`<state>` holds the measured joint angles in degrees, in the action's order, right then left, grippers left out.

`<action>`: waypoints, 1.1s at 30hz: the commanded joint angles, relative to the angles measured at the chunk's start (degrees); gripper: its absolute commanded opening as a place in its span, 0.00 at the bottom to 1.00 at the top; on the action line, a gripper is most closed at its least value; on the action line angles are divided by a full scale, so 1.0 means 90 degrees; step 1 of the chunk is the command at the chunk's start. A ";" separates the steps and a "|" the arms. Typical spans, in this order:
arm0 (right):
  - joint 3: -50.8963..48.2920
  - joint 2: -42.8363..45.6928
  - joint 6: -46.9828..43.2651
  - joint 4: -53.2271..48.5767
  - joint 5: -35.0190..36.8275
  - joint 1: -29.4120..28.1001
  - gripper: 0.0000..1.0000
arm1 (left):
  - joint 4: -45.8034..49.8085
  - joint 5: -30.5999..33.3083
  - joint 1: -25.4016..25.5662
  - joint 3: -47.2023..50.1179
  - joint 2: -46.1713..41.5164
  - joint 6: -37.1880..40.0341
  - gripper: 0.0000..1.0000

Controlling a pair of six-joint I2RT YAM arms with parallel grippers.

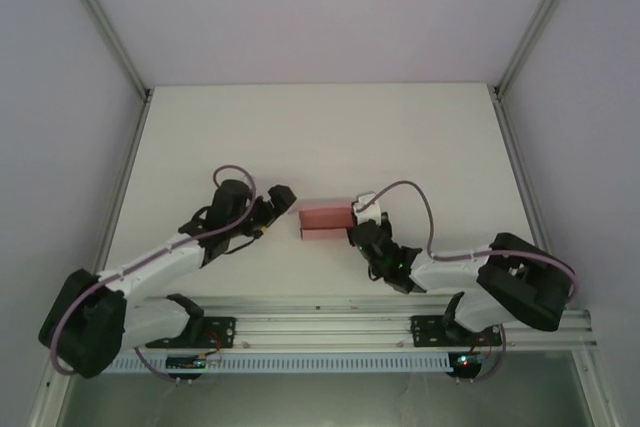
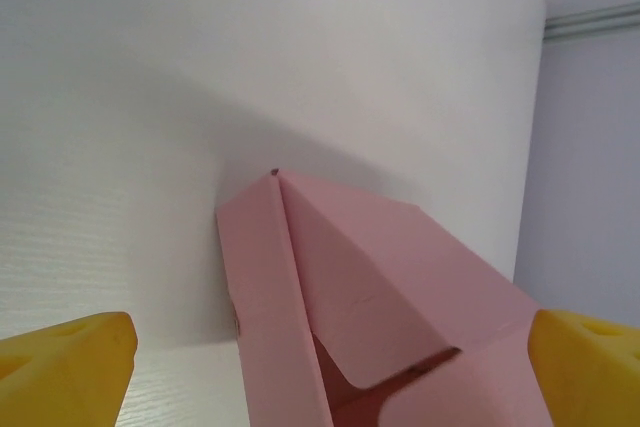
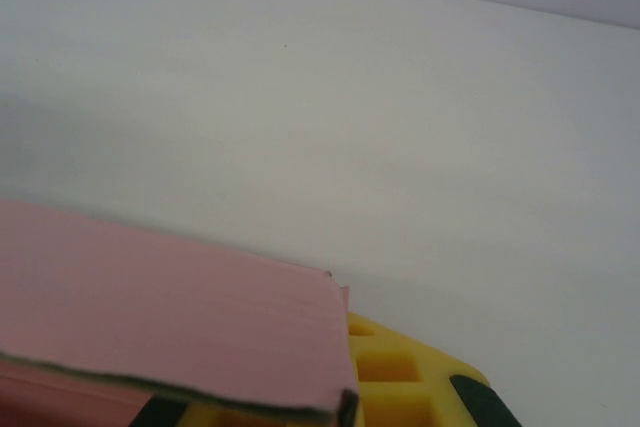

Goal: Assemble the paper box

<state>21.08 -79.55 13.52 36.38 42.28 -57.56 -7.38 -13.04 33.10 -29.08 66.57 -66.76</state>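
The paper box (image 1: 325, 219) is a small pink card box lying on the white table between my two grippers. In the left wrist view the paper box (image 2: 350, 287) points away from the camera, its near end open with a rounded flap tucked partly inside. My left gripper (image 1: 287, 199) stands wide open at the box's left end, with the yellow fingertips (image 2: 70, 367) on either side of it and apart from the card. My right gripper (image 1: 357, 220) is at the box's right end. It is shut on a pink panel (image 3: 170, 317), which lies over its yellow finger (image 3: 410, 377).
The white table (image 1: 320, 127) stretches away behind the box. Grey side walls with metal frame posts (image 1: 120, 57) close it in on both sides. An aluminium rail (image 1: 330, 312) carrying both arm bases runs along the near edge.
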 commanded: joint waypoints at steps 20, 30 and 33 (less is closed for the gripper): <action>0.0270 0.0994 0.0711 -0.2807 -0.0509 -0.0294 0.41 | -0.1650 -0.1589 -0.0060 -0.0402 0.2542 -0.0004 0.85; 0.0402 0.2345 0.1310 -0.5071 -0.2103 0.0380 0.65 | -0.1827 -0.1830 -0.0277 -0.0404 0.2929 0.0050 0.74; 0.0724 0.2796 0.1264 -0.6036 -0.2944 0.0654 0.77 | -0.1946 -0.1999 -0.0347 -0.0423 0.3119 0.0105 0.70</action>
<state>24.01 -57.34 23.46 -6.39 23.97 -53.08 -24.23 -30.41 30.68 -32.12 92.05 -67.13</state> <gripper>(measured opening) 0.760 0.702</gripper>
